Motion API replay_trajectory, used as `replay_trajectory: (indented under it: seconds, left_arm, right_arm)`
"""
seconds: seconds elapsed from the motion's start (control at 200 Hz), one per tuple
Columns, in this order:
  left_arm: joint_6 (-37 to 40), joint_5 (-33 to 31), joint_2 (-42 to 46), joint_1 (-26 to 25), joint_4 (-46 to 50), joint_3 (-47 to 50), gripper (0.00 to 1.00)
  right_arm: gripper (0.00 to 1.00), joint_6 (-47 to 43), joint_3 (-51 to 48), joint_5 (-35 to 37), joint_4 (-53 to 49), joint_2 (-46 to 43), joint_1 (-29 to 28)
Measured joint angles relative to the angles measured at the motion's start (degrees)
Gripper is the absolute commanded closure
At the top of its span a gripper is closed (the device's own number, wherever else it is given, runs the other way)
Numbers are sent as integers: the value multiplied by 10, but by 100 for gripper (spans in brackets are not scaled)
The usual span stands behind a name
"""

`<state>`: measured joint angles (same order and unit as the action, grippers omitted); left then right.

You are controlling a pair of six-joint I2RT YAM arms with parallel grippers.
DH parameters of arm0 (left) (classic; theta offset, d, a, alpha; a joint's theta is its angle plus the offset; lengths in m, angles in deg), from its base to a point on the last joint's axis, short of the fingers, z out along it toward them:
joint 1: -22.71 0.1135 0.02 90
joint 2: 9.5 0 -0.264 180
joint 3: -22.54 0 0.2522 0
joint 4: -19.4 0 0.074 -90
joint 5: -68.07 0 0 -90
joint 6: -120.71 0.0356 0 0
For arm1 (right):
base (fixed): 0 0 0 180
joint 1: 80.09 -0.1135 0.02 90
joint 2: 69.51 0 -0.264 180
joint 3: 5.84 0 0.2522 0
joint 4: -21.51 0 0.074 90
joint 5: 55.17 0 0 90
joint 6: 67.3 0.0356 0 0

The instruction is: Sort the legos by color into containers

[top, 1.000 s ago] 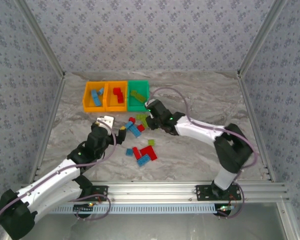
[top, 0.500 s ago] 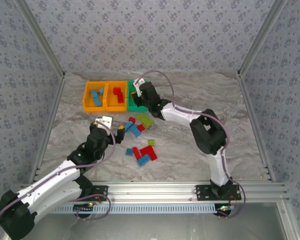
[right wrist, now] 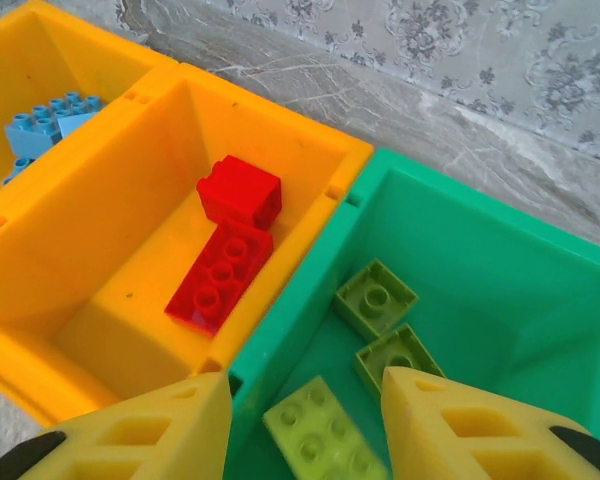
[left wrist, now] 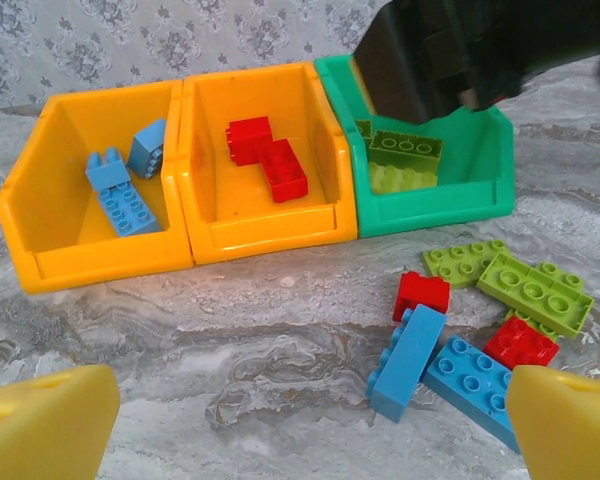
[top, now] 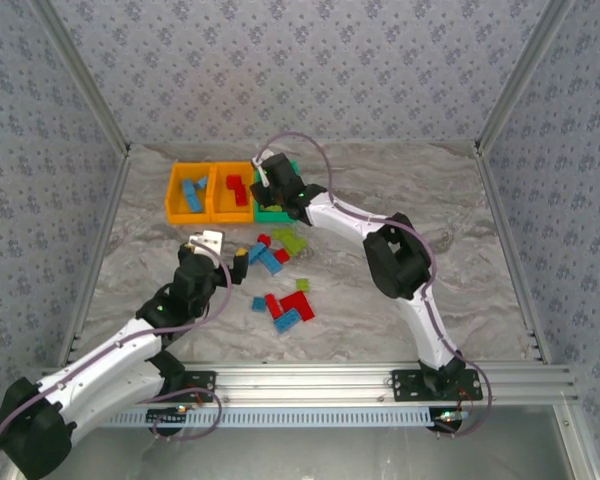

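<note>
- Legos already sorted: lime bricks (right wrist: 376, 297) lie in the green bin (right wrist: 500, 260). Red bricks (right wrist: 225, 265) lie in the orange bin joined to the green bin (right wrist: 130, 340), and light blue bricks (right wrist: 40, 125) in the orange bin farthest from it (right wrist: 20, 50).
- Loose legos (top: 280, 270) lie scattered on the table on the near side of the green bin. Among them are a lime pair (left wrist: 535, 290), a red block (left wrist: 422, 293) and a long blue brick (left wrist: 410, 360) touching that red block.
- The right wrist view looks down into the green bin and shows three lime bricks on its floor. The left wrist view faces the bin's front and shows two stacked lime pieces under the dark body of the right arm.
- From the top view, a second cluster of red and blue bricks (top: 290, 310) lies farther from the green bin, toward the arm bases.
- The right gripper (right wrist: 305, 425) hangs over the green bin with its yellow fingers (right wrist: 150, 430) partly apart. One lime brick sits in the gap below them, and I cannot tell whether they touch it.
- The left gripper (left wrist: 300, 435) is raised above the table on the near side of the green bin, facing it. Its jaws are spread wide and hold nothing, and its yellow fingertips (left wrist: 45, 425) are well apart.
- The marble-patterned table (top: 460, 250) is surrounded by patterned walls (top: 300, 70).
</note>
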<state>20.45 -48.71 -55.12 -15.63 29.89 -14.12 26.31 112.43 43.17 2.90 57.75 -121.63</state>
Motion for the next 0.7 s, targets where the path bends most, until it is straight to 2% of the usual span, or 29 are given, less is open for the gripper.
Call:
replay_trajectory:
  seconds: [0.05, 0.205, 0.315, 0.415, 0.57, 0.7]
  left_arm:
    - [-3, 2, -9, 1, 0, 0, 1]
    - [-24, 19, -45, 13, 12, -5, 2]
    - [-88, 40, -94, 21, 69, -54, 3]
    - [-158, 89, -133, 16, 107, -106, 3]
    - [-279, 128, -197, -56, 198, -188, 21]
    - [-386, 123, -242, -139, 276, -238, 28]
  right_arm:
    - [52, 0, -28, -2, -6, -32, 0]
    - [38, 4, -135, -36, -27, -172, 3]
    - [27, 7, -236, -77, -39, -309, 2]
    - [18, 6, -320, -108, -63, -426, -4]
    - [7, 23, -466, -125, -81, -578, -10]
    - [3, 54, -560, -110, -93, -652, -4]
